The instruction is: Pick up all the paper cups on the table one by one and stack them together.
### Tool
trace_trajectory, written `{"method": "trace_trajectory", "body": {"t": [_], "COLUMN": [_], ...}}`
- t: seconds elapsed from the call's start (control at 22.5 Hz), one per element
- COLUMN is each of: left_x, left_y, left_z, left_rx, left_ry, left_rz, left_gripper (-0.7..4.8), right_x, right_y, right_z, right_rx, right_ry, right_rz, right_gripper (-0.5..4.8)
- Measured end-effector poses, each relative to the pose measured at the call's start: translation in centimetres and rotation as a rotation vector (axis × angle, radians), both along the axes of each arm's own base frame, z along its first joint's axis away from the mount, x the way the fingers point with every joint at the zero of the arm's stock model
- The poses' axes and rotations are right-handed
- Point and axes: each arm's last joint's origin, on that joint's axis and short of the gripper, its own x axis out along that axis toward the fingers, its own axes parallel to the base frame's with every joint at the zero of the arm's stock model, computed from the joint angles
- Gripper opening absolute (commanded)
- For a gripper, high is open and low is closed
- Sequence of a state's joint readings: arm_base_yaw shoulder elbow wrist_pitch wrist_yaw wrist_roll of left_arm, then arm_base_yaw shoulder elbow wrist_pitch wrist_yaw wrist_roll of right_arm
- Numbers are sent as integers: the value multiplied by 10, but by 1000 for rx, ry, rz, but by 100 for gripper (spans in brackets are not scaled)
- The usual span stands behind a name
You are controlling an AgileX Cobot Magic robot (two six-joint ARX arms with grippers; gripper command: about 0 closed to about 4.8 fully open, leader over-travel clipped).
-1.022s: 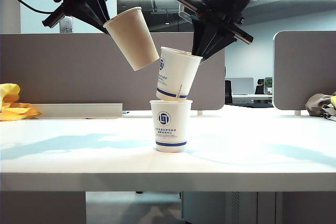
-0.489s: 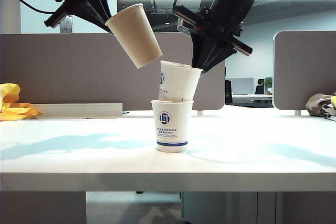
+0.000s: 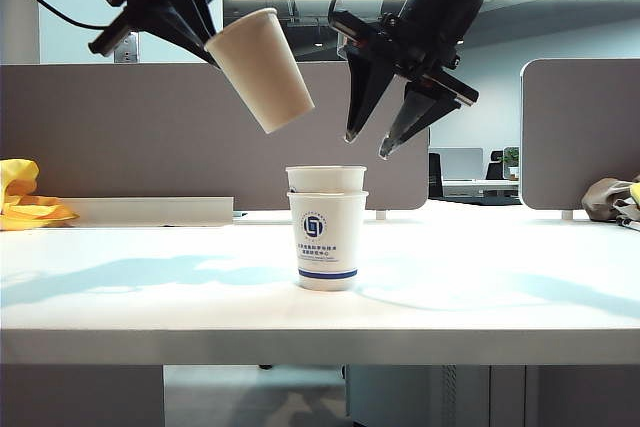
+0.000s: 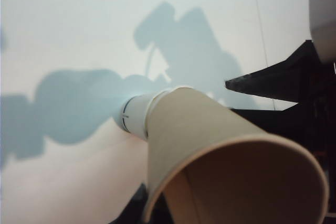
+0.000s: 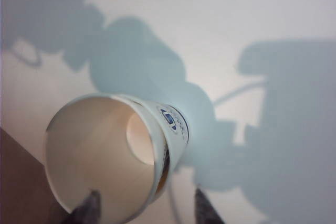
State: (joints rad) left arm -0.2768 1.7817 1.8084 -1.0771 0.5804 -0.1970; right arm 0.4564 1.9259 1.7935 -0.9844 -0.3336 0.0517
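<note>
Two white paper cups with blue logos stand nested on the table (image 3: 150, 297). The outer cup (image 3: 326, 242) holds the inner one, whose rim (image 3: 326, 178) shows just above it. My right gripper (image 3: 367, 146) hangs open a little above and to the right of the stack, holding nothing. In the right wrist view one fingertip shows over the lower rim of the stack's open mouth (image 5: 100, 150) and the other off to its right. My left gripper (image 3: 207, 39) is shut on the rim of the brown paper cup (image 3: 261, 69), which hangs tilted above and left of the stack. The brown cup (image 4: 231, 166) fills the left wrist view, with the white stack (image 4: 135, 116) beyond its base.
Grey partition panels (image 3: 130, 132) run behind the table. A yellow cloth (image 3: 25, 197) lies at the far left and a bundle of cloth (image 3: 612, 197) at the far right. The table's thick front edge (image 3: 320, 347) is near the camera.
My right gripper has opened and let go of the upper white cup, which dropped down into the lower one. The brown cup in my left gripper has edged slightly right.
</note>
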Motion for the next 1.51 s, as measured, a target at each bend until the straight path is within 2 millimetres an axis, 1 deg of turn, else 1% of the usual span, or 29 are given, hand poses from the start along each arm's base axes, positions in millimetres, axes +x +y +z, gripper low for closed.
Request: {"method": "trace_trajectory", "body": {"t": [0.13,0.31,0.4,0.58,0.67,0.8,0.89,0.98,1.07,1.11,1.2,1.33,1.51], "left_x": [3,6,6,6,7,7,7,9,11,11,10,11,12], "left_y": [-8,-15,-16,-18,-18,-21,-25,-33,-38,-40,-43,-44,-44], "left_z": [-8,-18,-19,-18,-17,-18,-20,-28,-34,-35,-34,-25,-5], "left_rx": [7,18,22,29,25,22,24,31,38,39,38,28,1], "left_ry": [26,61,62,47,43,37,46,69,83,86,78,50,-16], "left_rz": [-18,-32,-33,-28,-19,-25,-34,-52,-62,-68,-75,-77,-70], "left_gripper": [-5,9,31,31,30,30,30,27,11,-8,-6,-6,-6], "right_x": [0,2,3,3,-3,-8,-8,-7,-7,-7,-7,-6,-6], "right_y": [-1,-1,-2,-4,-7,-10,-11,-12,-13,-13,-14,-14,-14], "right_z": [6,26,35,51,66,79,80,75,74,74,74,74,74], "right_rx": [-9,-2,1,12,23,30,28,14,11,11,11,11,11], "right_ry": [-6,-69,-97,-128,-168,-206,-209,-186,-180,-181,-181,-180,-181], "right_rz": [-5,-19,-26,-34,-40,-48,-52,-56,-56,-57,-59,-60,-60], "right_gripper": [272,272,272,271,271,271,271,271,271,271,271,271,271]}}
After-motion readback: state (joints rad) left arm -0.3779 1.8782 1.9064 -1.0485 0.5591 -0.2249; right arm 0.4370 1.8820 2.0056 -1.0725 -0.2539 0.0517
